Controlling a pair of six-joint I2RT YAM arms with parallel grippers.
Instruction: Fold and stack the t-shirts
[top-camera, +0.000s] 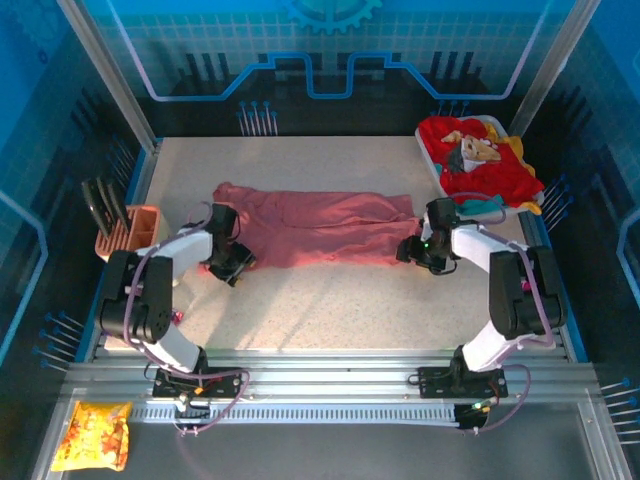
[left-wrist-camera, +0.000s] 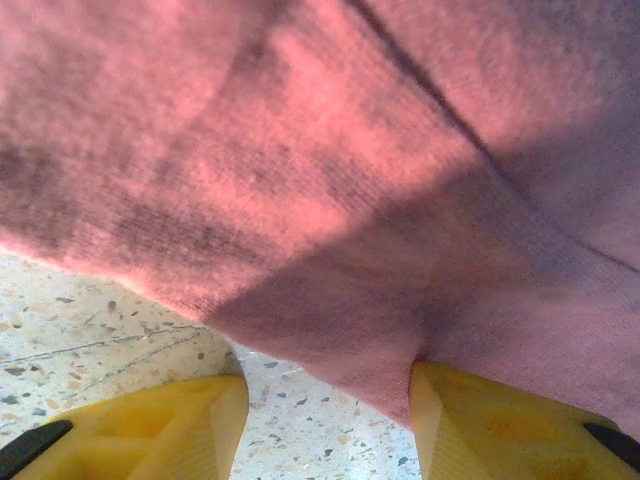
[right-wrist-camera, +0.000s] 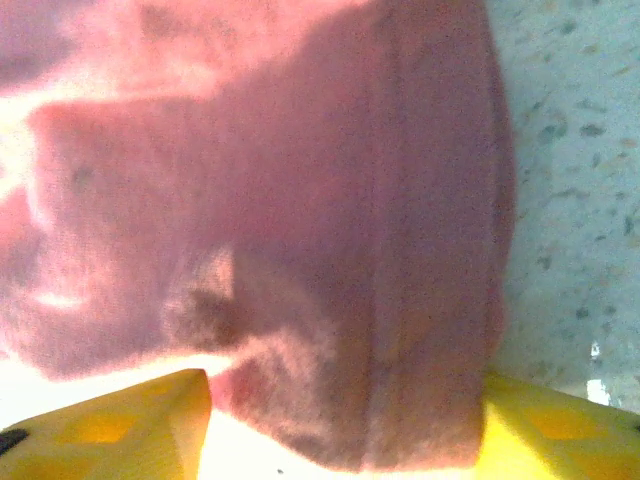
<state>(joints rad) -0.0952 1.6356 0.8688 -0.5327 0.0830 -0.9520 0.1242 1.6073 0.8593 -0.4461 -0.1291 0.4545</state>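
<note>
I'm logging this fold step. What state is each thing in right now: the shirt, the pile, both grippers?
pink shirt: spread in a long wrinkled strip on the table
shirt pile: crumpled, unfolded, heaped in the white tray
left gripper: open, shirt's near edge between its fingers
right gripper: open at the pink shirt's right end

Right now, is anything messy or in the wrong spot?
Yes. A snack bag lies off the table, at the near left corner, and the shirts spill over their tray's rim at the far right.
</note>
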